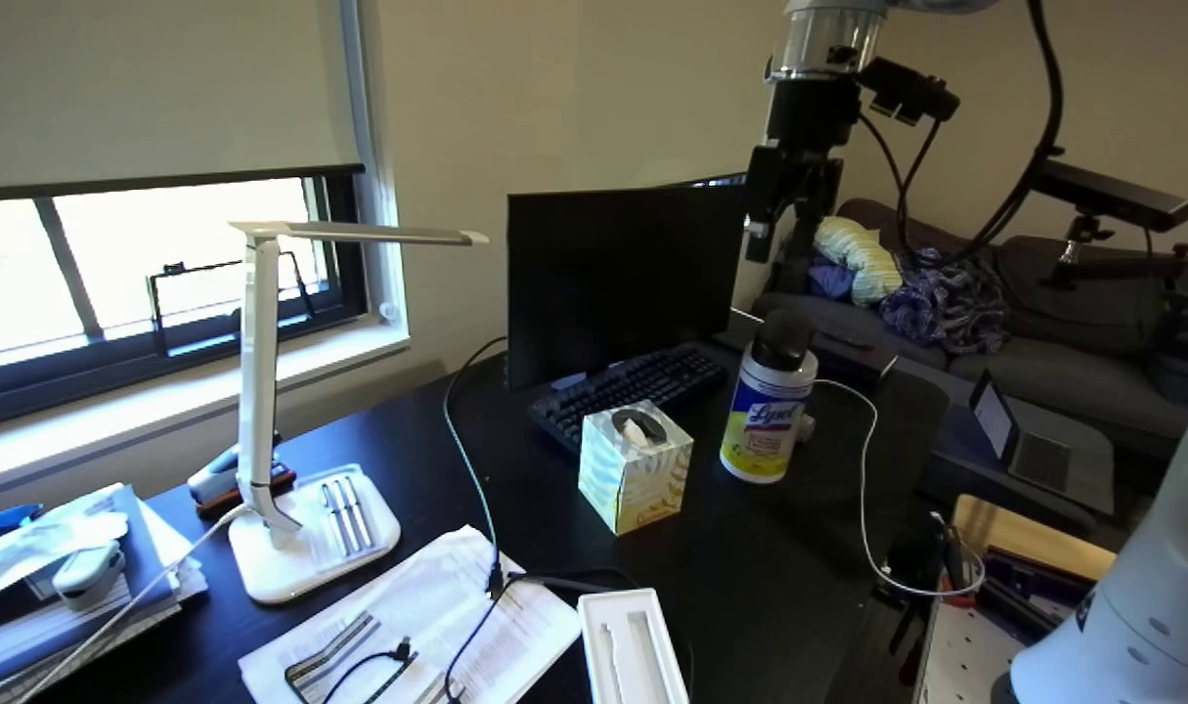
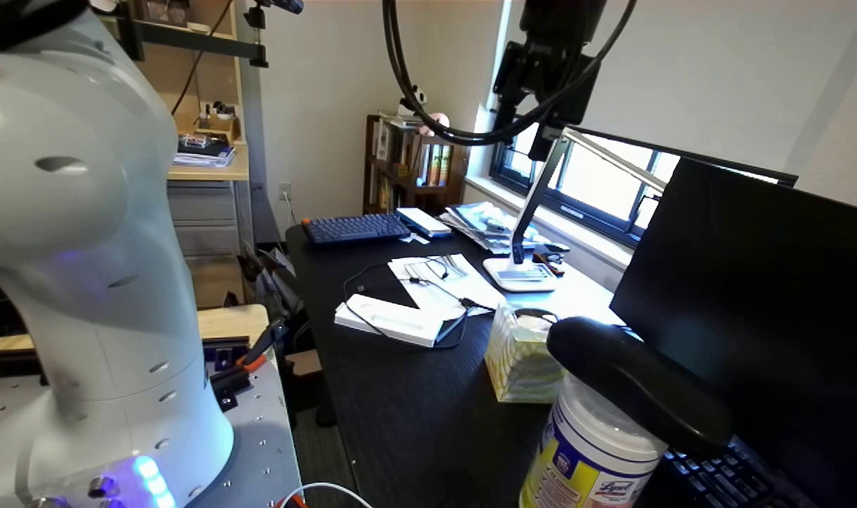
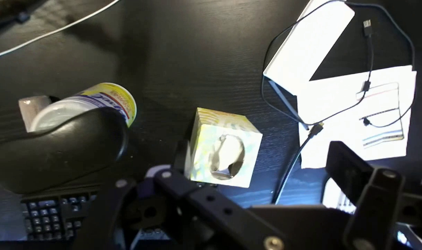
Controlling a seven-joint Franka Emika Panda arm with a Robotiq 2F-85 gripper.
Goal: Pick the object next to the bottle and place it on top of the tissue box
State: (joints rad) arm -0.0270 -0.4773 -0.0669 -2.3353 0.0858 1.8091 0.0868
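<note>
Nearest the wrist lens: my black two-fingered end effector [image 3: 262,158], fingers spread wide, broad gap between. It hangs well above the black wood-grained counter [image 2: 414,423]. Standing there, apart: cube-shaped, pale green-and-white cardboard tissue box [image 1: 636,479], tissue poking up, and upright white plastic bottle with blue-and-yellow label [image 1: 765,416]; a strip of counter separates them. Over the bottle's top lies a smooth, black, elongated object [image 2: 633,384], reaching out past the rim. Task's piece, a small pale-tan block [image 3: 33,107], sits just beside the bottle, opposite the box; whether they touch, I cannot tell. Tight side: black rectangular keyboard [image 1: 652,376] near the box, broad flat black monitor [image 1: 623,284] behind. Roomy side, in an exterior view: wide stretch of counter from box to the long edge facing my white arm base [image 2: 132,423]. Farther along: shallow white rectangular tray [image 3: 309,52], printed white papers [image 1: 413,592], thin black cables [image 3: 366,85] looped over both.
</note>
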